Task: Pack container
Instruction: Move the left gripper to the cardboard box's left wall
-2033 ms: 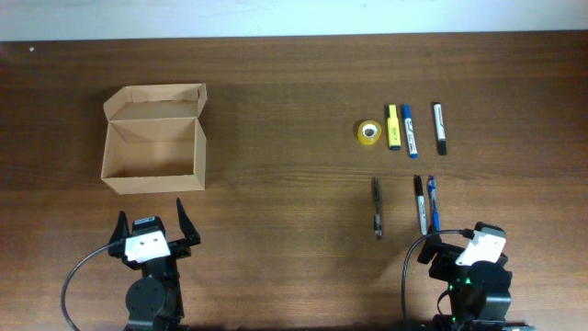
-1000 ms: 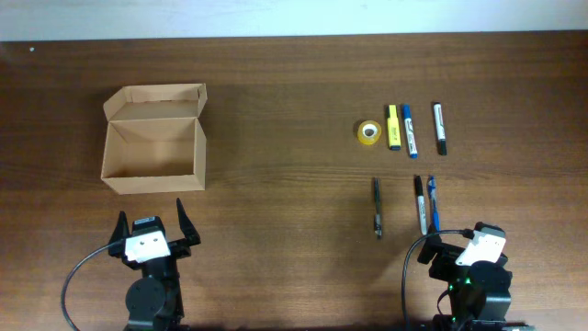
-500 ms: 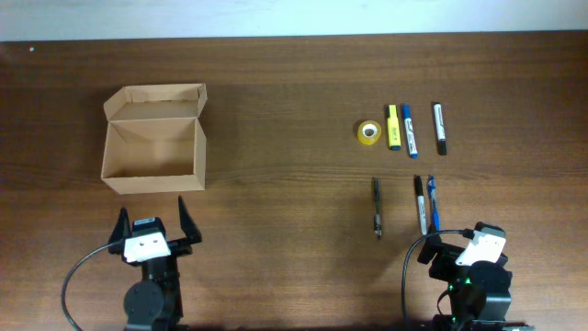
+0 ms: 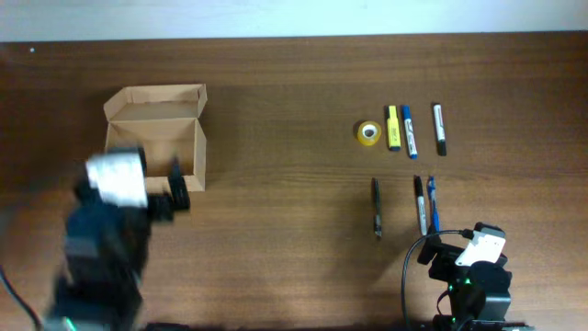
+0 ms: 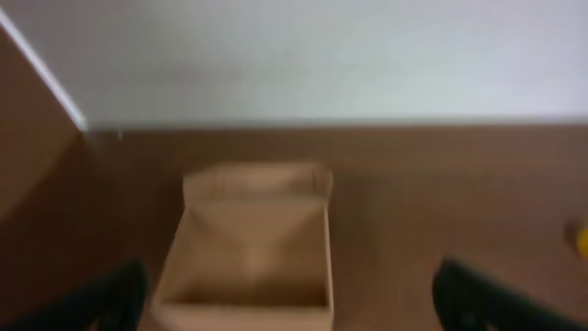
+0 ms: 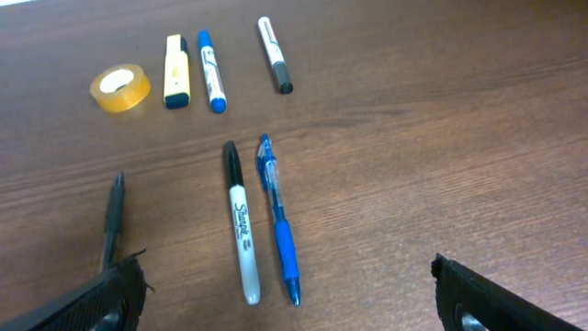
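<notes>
The container (image 4: 156, 138) is a tan cardboard box at the left of the table, with its flap lid open toward the far side; it also fills the lower middle of the left wrist view (image 5: 253, 248). The left arm (image 4: 115, 179) is motion-blurred over the box's near edge. My left gripper (image 5: 294, 308) is open, its dark fingers (image 5: 478, 299) standing wider than the box, nothing between them. My right gripper (image 6: 289, 299) is open and empty at the near right edge, just short of a Sharpie (image 6: 241, 234) and a blue pen (image 6: 278, 234).
Farther out on the right lie a yellow tape roll (image 4: 368, 132), a yellow highlighter (image 4: 392, 127), a blue marker (image 4: 407, 131) and a white marker with a black cap (image 4: 440, 128). A black pen (image 4: 377, 208) lies left of the Sharpie.
The left arm has swung forward from its rest spot at the near edge to the container's front, blurred by motion. The right arm and the items have not moved.
</notes>
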